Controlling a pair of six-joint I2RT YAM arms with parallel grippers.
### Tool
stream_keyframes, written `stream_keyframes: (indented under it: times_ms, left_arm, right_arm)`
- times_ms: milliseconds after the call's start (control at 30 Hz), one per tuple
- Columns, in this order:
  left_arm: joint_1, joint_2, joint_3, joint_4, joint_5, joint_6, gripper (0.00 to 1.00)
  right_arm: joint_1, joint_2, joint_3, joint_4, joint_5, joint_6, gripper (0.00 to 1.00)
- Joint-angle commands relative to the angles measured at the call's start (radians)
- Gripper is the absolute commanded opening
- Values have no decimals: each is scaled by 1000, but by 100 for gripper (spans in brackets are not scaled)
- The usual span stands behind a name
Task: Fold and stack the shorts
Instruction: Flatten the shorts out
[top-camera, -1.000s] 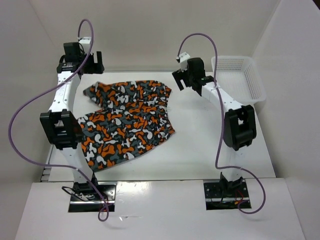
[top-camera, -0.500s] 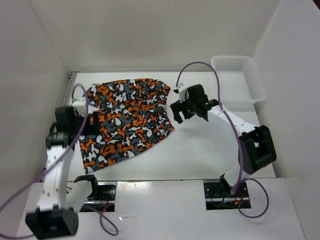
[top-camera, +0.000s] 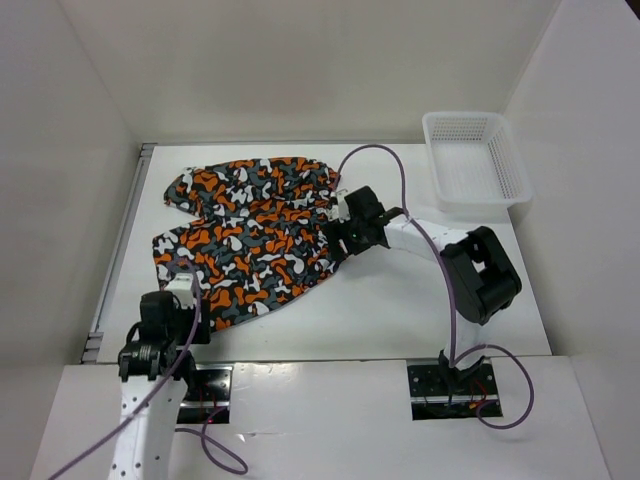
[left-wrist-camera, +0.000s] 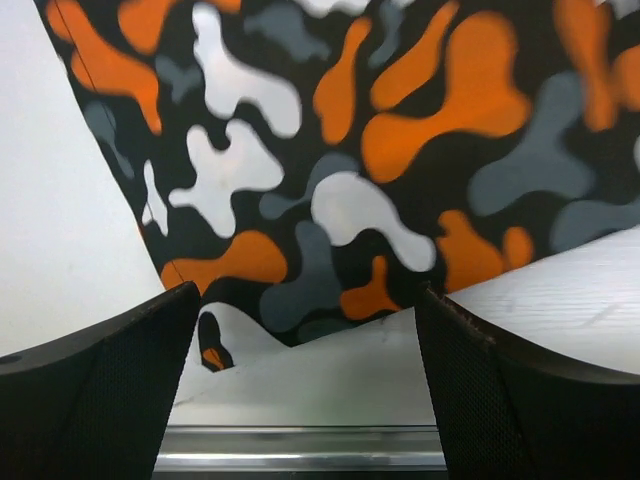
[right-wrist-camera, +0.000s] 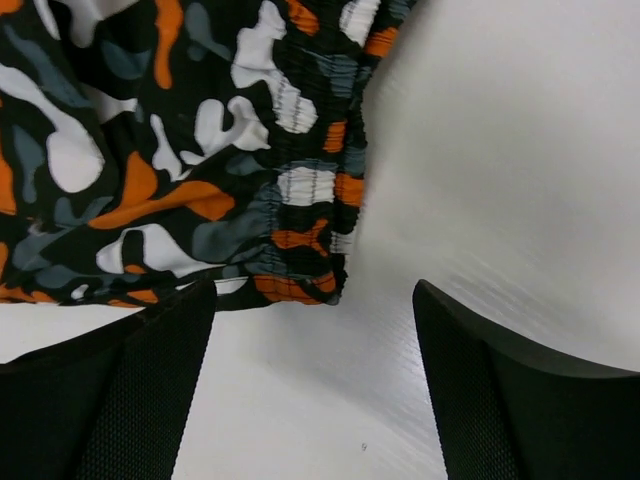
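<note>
The camouflage shorts (top-camera: 250, 235) lie spread flat on the white table, left of middle. My left gripper (top-camera: 172, 305) is open at the shorts' near left hem; in the left wrist view the hem (left-wrist-camera: 330, 300) lies just ahead of the wide-apart jaws, with the cloth's corner reaching in between them. My right gripper (top-camera: 345, 235) is open and low at the shorts' right edge; in the right wrist view the elastic waistband corner (right-wrist-camera: 305, 270) lies just ahead of the jaws, with bare table between them.
A white plastic mesh basket (top-camera: 505, 185) stands at the back right of the table. A metal rail (left-wrist-camera: 300, 460) runs along the table's near edge under my left gripper. White walls enclose the table at left, back and right.
Both arms have come down from the back of the table. The left gripper moved to the shorts' near left hem, the right gripper to the waistband's right corner. The shorts lie flatter.
</note>
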Motion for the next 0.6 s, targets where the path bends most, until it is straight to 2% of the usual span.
stream_keyframes:
  times_ms: [0,100,133,167,200,267,300,333,400,433,500,533,567]
  left_arm:
    - [-5,202,-12,177,-107,3,96]
    - [-5,402,84,279,-119,3,97]
    - [8,567,141,269,-96,3,97]
    - [24,652,205,226,-64,3,97]
    - [66,820,320,201,9,3,97]
    - [114,967,409,140,92,3,95]
    - [154,1074,475,131,159,3,93]
    - [168,1111,503,120,189,3,90]
    - [188,1150,542,109,230,3,90]
    - [197,1150,552,109,253,3,90]
    - [197,1130,563,141,254,3,92]
    - [197,1130,574,141,254,3,92]
    - [197,1139,600,150,245,3,92]
  right_arm:
    - [-4,32,33,46,38,40,83]
    - [29,52,33,46,48,19,81]
    - [39,66,33,46,49,-1,81]
    - [58,66,33,46,49,-1,81]
    - [68,80,33,46,49,-15,81]
    - [68,111,33,46,38,-15,80]
    - [77,120,42,46,38,-15,76]
    - [77,120,42,56,38,-15,73]
    - [77,143,42,56,38,-15,62]
    - [77,143,42,65,51,-15,47]
    - [56,143,52,65,52,-3,26]
    - [43,143,52,65,43,8,10]
    - [28,143,65,65,42,37,3]
